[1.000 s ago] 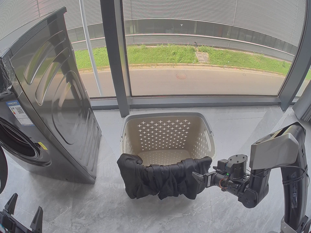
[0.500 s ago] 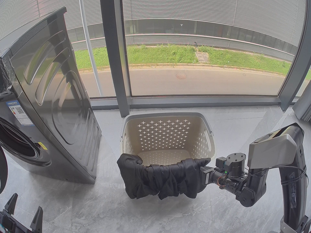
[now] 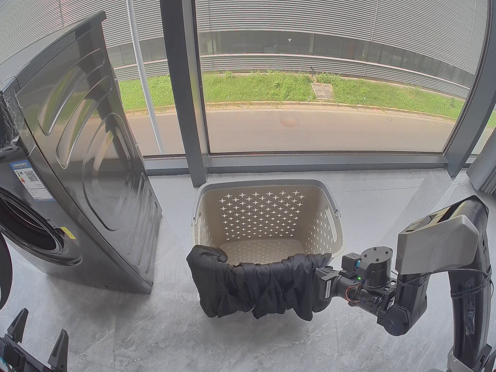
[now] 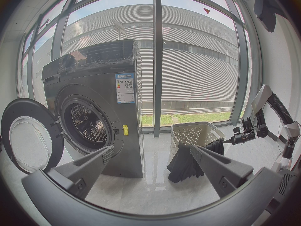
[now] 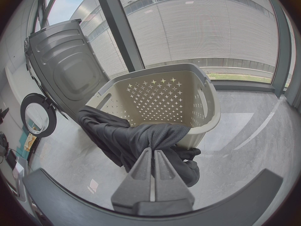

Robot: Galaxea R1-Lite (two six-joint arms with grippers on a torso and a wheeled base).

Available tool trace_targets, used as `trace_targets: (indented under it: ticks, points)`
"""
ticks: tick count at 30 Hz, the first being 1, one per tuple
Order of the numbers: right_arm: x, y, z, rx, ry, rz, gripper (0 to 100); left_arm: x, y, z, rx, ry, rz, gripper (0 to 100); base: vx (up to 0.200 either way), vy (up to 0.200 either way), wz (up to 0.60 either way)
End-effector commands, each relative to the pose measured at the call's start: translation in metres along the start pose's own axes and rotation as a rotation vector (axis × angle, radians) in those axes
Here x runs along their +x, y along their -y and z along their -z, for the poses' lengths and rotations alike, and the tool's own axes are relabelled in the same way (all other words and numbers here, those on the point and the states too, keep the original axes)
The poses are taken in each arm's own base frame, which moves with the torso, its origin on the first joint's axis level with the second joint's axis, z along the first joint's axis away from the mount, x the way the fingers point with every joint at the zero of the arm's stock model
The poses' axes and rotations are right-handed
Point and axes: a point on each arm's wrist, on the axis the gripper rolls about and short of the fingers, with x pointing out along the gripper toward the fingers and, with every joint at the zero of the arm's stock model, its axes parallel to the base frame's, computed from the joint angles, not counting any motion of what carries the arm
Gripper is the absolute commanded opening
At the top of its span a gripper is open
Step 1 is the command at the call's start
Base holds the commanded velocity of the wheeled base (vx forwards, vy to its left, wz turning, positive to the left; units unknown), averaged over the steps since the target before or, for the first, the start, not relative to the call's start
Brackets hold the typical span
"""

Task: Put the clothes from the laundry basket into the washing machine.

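One black garment (image 3: 253,285) lies draped over the near rim of the laundry basket (image 3: 268,184), lower centre of the head view. Its long axis runs left to right along that rim, which it hides, and both ends hang down outside. Right gripper (image 5: 152,150): fingers clenched on the garment's right end, tips buried in cloth in the head view. Left gripper (image 4: 151,148): fingers spread, holding nothing, partly cut off at the lower left corner. Washing machine (image 3: 77,156), left of frame: door (image 4: 29,135) swung open, drum opening cut by the left edge.
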Motion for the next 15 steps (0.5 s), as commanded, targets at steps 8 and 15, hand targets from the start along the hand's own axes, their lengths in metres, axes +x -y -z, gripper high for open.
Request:
trace_targets:
  ticks: [8, 15]
  points:
    - [-0.028, -0.024, -0.026, -0.006, 0.069, -0.07, 0, 0.0, 0.0, 0.005, 0.0, 0.0, 0.001, 100, 0.0, 0.0, 0.0]
    - [-0.032, -0.03, -0.024, -0.012, 0.063, -0.083, 0, 0.0, 0.0, 0.005, 0.0, 0.0, 0.0, 100, 0.0, 0.0, 0.0]
